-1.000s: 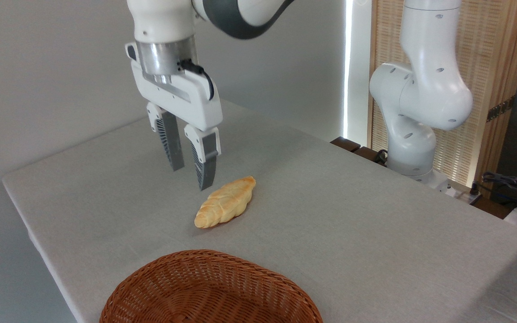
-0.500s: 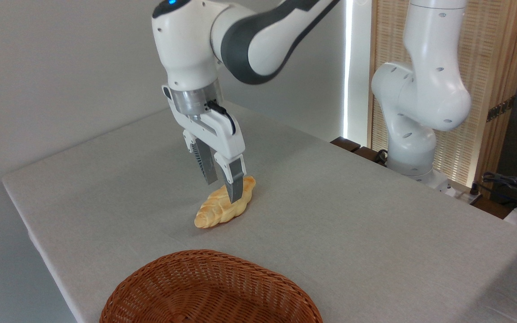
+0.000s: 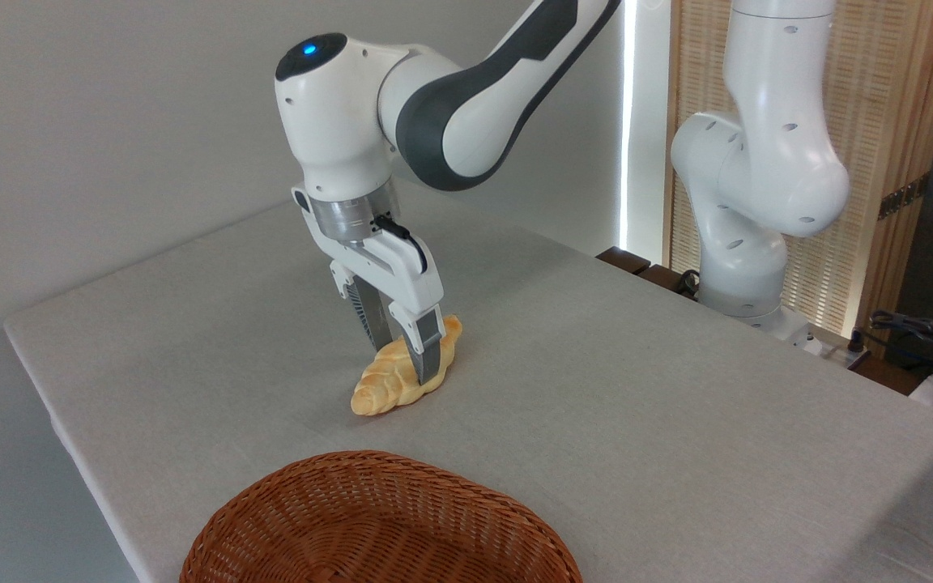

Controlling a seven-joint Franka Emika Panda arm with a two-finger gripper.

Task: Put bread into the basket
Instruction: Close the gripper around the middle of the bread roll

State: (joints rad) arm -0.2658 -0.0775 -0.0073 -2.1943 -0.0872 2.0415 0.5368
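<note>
grip: my gripper (image 3: 403,360) straddles the bread (image 3: 403,378), jaws either side, unclear if clenched yet
tip: close mid-loaf, gently
goal: basket (image 3: 377,526) at 6 o'clock

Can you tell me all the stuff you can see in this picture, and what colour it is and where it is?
golden-yellow leaf-shaped bread loaf: one, golden yellow, lying on the table near the middle, between the gripper's fingers.
reddish-brown woven wicker basket: one, reddish brown, at the near edge of the table, in front of the bread and apart from it, nothing seen in it.
grey cloth-covered table: one, light grey, fills most of the picture.
wooden slatted screen: one, pale wood, at the back right.
dark cables: a few, black, at the far right edge.
white and grey robot arm: one, reaching from the right down over the bread.
gripper: one, white with grey fingers, astride the bread; whether it squeezes yet is unclear.
</note>
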